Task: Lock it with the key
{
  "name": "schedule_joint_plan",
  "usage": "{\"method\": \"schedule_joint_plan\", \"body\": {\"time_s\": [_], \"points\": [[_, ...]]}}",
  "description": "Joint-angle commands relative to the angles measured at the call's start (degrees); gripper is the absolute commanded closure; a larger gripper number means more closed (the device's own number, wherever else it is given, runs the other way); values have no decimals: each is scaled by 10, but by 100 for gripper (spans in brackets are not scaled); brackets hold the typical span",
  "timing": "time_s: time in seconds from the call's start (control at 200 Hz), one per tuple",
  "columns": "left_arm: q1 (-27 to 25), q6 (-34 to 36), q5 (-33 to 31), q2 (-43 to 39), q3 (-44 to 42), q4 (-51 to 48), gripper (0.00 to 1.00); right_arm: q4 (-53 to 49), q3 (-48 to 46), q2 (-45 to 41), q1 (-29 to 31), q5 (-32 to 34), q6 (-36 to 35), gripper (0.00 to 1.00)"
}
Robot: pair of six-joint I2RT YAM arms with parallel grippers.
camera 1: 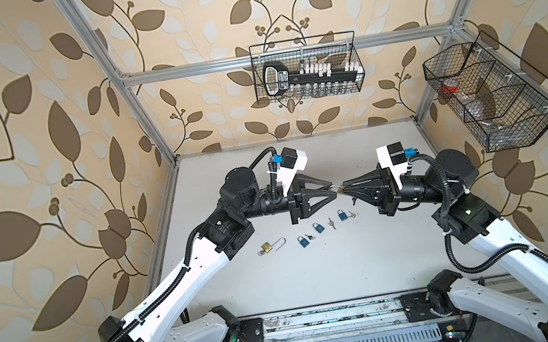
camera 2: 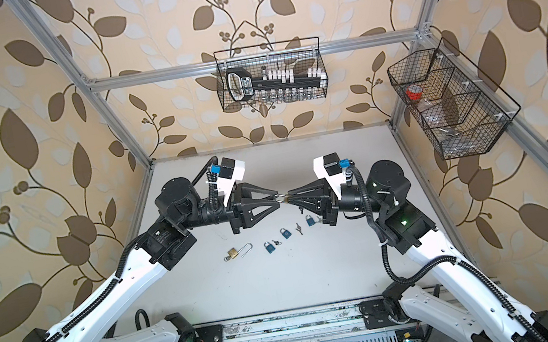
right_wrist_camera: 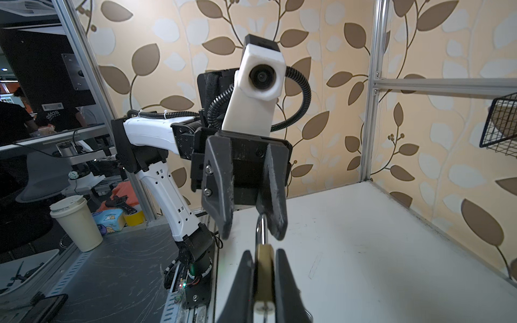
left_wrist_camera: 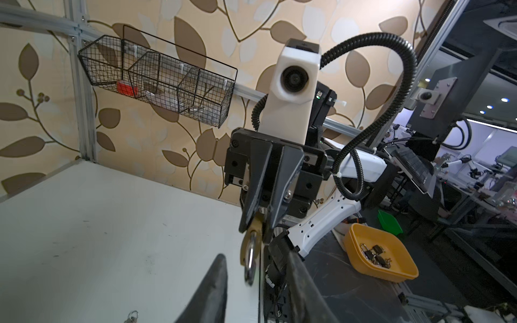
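Brass padlock (right_wrist_camera: 264, 274) pinched by right end effector (right_wrist_camera: 264, 254), left end effector (right_wrist_camera: 251, 235) spread around shackle (right_wrist_camera: 259, 233)

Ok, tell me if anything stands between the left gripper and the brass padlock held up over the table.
Nothing visible does. The small brass padlock with the steel shackle is clamped in the right gripper, and its shackle reaches into the open left gripper.

Padlock (camera 1: 339, 190) in mid-air between left claw (camera 1: 332, 187) and right claw (camera 1: 344, 188), above tabletop (camera 1: 320, 277); loose padlocks (camera 1: 302, 242), keys (camera 1: 331, 223) in row nearer front edge.
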Motion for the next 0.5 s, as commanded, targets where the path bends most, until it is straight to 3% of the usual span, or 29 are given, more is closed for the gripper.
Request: {"method": "schedule_joint_plan", "body": {"time_s": [0.0,0.205,0.495], "points": [[3,110,-39,-40,56,-126,61,-112,62,13,0,-12,-62,100],[3,206,-20,-42,106,-262,56,-225,119,40,0,-50,-113,100],[2,228,20,-26,105,-276,53,-252,141,65,1,-115,-104,100]]}}
